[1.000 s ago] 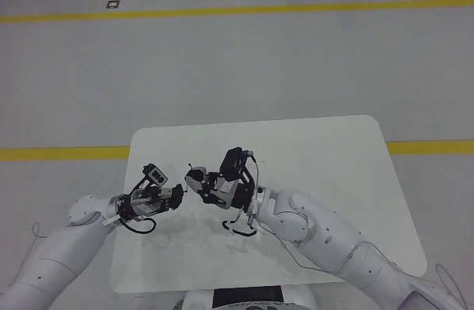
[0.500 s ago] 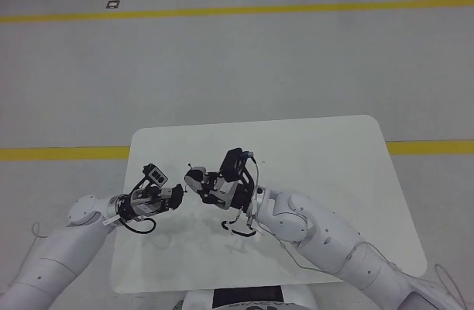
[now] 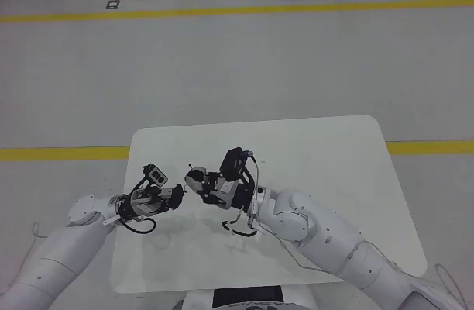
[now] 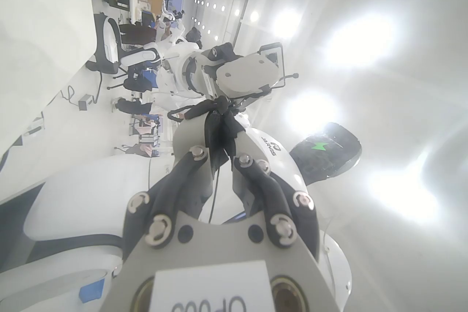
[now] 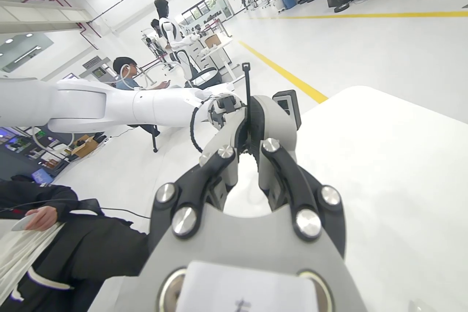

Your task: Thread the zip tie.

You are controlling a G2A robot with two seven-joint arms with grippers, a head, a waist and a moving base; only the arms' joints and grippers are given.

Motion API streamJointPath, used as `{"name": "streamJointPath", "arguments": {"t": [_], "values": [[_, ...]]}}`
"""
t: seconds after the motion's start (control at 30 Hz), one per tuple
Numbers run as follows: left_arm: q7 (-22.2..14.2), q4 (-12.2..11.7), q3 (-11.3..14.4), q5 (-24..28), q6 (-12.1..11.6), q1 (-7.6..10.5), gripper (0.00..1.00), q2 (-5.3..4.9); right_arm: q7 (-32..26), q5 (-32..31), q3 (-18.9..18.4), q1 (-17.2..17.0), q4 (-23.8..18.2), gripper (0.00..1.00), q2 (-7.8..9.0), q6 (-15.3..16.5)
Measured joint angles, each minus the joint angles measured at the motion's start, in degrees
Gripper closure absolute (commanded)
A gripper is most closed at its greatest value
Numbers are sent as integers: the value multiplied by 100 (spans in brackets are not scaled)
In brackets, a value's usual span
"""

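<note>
A thin black zip tie (image 5: 248,90) stands between the fingers of my right gripper (image 5: 249,136), which is shut on its strap; the small square head (image 5: 245,66) sticks out past the fingertips. In the top view, the right gripper (image 3: 192,183) hovers over the left half of the white table (image 3: 322,155), with the zip tie head (image 3: 190,165) just beyond it. My left gripper (image 3: 177,197) faces it from the left, almost touching. In the left wrist view, the left gripper (image 4: 220,156) is shut on a thin dark strap (image 4: 218,130), which runs back towards its own palm.
Both grippers are held above the table's left part, near its left edge (image 3: 133,167). The table's right half (image 3: 338,178) is bare white surface. Grey floor with yellow lines (image 3: 59,153) surrounds the table.
</note>
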State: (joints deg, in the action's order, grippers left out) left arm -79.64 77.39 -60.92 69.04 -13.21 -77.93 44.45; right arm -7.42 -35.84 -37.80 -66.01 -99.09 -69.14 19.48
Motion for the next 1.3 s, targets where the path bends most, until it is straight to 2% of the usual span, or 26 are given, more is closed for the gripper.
{"name": "streamJointPath", "arguments": {"t": [0.53,1.3], "values": [[0,0,0,0,0,0,100,0,22,134,41,37,-63,100,95,0],[0,0,0,0,0,0,100,0,178,251,292,236,-42,100,200,0]]}}
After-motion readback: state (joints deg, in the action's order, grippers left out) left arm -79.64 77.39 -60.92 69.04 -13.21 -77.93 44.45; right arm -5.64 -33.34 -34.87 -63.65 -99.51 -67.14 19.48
